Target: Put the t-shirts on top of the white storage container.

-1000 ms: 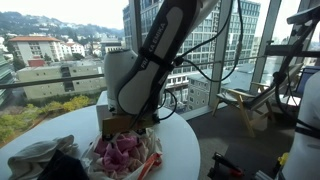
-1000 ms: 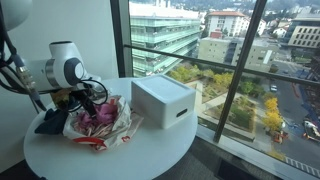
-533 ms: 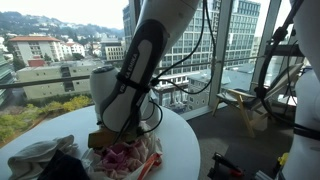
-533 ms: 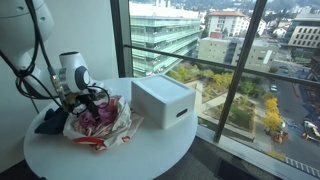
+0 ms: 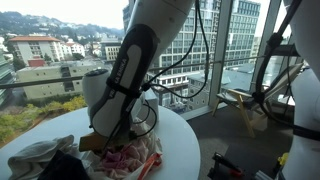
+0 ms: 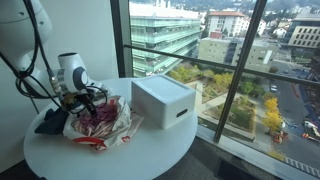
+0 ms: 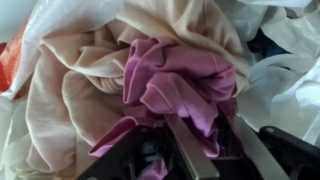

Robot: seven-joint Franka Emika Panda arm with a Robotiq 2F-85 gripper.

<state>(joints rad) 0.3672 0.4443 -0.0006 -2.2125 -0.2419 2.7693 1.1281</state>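
Wrist view: a crumpled pink t-shirt point(image 7: 175, 85) fills the centre, nested in a beige garment point(image 7: 70, 90), with a white plastic bag point(image 7: 290, 60) around them. The gripper point(image 7: 220, 145) enters from the bottom edge. Its two metal fingers point(image 7: 188, 150) stand apart with a fold of the pink t-shirt between them. Whether the jaws are actually pinching that fold cannot be told.

In an exterior view, a round white table point(image 6: 130, 155) stands beside tall windows point(image 6: 230, 60) overlooking city buildings. The white storage container point(image 6: 163, 100) sits on the window side of the table with nothing on its lid. Just beside it lies the heap of clothes, pink and beige, in its crinkled bag. The gripper point(image 6: 88, 103) is down in the heap, on the side away from the container. A dark garment point(image 6: 48, 124) lies on the table against the far side of the heap.

In an exterior view, the Franka arm point(image 5: 120, 80) fills the middle of the picture, reaching down to the pink t-shirt point(image 5: 122, 157). The dark garment point(image 5: 62, 168) and a pale grey cloth point(image 5: 28, 155) lie next to the heap.
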